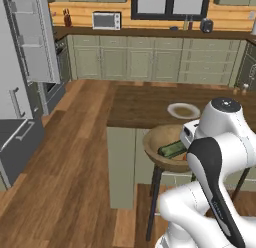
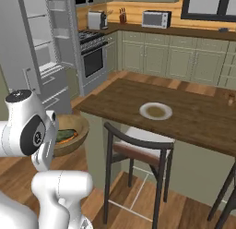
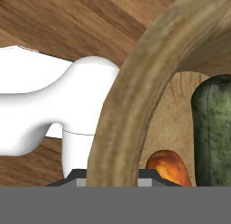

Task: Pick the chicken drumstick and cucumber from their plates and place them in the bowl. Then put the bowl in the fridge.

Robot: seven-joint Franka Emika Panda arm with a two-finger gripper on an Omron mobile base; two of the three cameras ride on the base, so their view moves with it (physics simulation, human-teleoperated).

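The wooden bowl (image 1: 157,144) hangs in the air just off the island counter's near edge, beside my arm. The dark green cucumber (image 1: 172,149) and the orange-brown chicken drumstick (image 1: 185,156) lie inside it. In the hand view my gripper (image 3: 113,175) is shut on the bowl's thick rim (image 3: 131,105), which runs up between the finger tips, with the cucumber (image 3: 212,133) and drumstick (image 3: 168,166) just beyond. From the right, the bowl (image 2: 78,129) sits next to my wrist. One pale plate (image 1: 183,110) lies bare on the counter. The grey fridge (image 1: 17,87) stands at the left with a door open.
A dark stool (image 2: 138,147) stands against the island counter (image 2: 193,117), close to the bowl. Wood floor (image 1: 75,157) stretches between me and the fridge. The stove (image 2: 92,57) stands beyond the fridge, and green cabinets (image 1: 125,62) line the far wall.
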